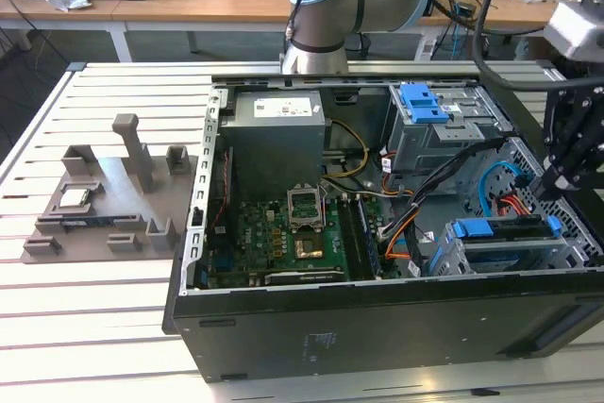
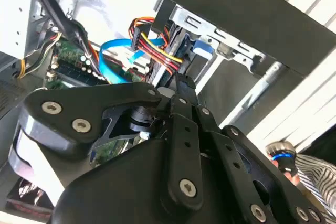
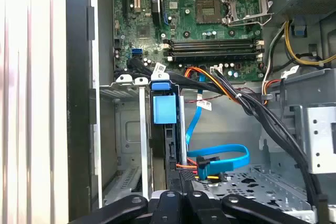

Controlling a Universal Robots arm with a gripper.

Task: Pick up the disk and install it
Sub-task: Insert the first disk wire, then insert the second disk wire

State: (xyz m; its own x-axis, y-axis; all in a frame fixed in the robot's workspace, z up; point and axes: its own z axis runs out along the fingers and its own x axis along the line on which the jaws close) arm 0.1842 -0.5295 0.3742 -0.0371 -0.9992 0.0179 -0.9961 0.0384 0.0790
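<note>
With the disk point(image 1: 505, 230) seated edge-up in the drive cage point(image 1: 453, 257), the gripper point(image 1: 566, 172) hovers beside it, finger state unclear, so installation looks nearly done.

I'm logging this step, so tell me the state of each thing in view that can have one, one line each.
computer case: lying on its side, side panel off, inside exposed.
processor socket: open, no chip in it.
disk: seated edge-up in the drive cage, blue carrier showing.
drive cage: holding the disk.
gripper: just above the disk's end.
</note>
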